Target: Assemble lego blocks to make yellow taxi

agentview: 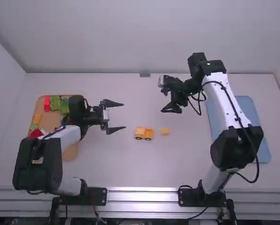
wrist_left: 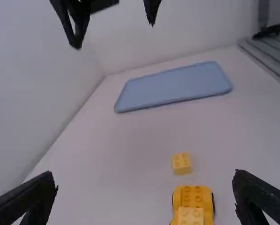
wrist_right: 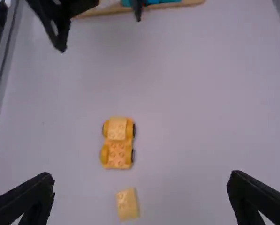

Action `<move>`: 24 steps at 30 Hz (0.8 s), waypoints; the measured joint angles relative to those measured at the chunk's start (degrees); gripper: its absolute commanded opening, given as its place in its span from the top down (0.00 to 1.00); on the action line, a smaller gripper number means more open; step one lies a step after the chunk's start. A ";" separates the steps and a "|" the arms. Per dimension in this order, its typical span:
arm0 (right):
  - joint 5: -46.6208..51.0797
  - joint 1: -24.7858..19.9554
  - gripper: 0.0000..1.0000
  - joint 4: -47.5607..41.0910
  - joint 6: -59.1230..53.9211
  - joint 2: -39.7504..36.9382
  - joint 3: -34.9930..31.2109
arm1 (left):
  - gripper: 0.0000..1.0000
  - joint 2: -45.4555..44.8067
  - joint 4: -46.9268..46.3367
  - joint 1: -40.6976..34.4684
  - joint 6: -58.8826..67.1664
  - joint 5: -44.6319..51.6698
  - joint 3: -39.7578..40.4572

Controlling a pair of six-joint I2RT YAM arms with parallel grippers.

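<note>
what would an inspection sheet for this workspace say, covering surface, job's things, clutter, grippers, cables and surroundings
surface: white table, pale and plain
job's things: partly built yellow car on wheels; loose yellow block beside it, not attached
clutter: wooden tray with mixed blocks at left, blue tray at right
left gripper: open, holding nothing
right gripper: open, holding nothing
cables: black cable bows out beside the right arm
surroundings: pale walls, metal rail by the arm bases

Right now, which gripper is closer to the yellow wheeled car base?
Left. The left gripper is open, a little to the left of the car base; the right gripper is farther off, beyond it and to the right.
</note>
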 measured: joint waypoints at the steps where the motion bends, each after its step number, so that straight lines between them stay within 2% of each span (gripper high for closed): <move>1: -0.24 -0.20 0.01 0.26 -1.81 -0.02 -1.81 | 0.01 0.81 1.31 -0.13 -0.72 0.31 0.00; 4: -1.66 -1.95 0.01 3.08 -8.28 0.00 -9.46 | 0.01 3.61 5.07 -0.37 -3.17 1.27 0.00; 8: -3.98 -4.74 0.01 12.22 -12.20 0.02 -17.33 | 0.01 4.85 5.53 -0.44 -4.63 1.07 0.02; 11: -6.34 -6.95 0.01 21.75 -13.60 0.04 -25.38 | 0.01 4.94 3.02 -1.49 -5.22 -1.70 0.02; 16: -7.45 -7.56 0.01 34.14 -10.95 0.04 -33.33 | 0.01 5.38 -3.98 -4.79 -3.67 -6.32 0.02; 22: -9.97 -8.22 0.01 46.58 -7.28 0.11 -43.52 | 0.01 5.90 -29.66 -7.54 5.75 -13.73 6.14; 24: -10.40 -8.17 0.01 50.01 -6.47 0.74 -45.77 | 0.01 5.90 -35.10 -7.78 8.94 -15.15 8.39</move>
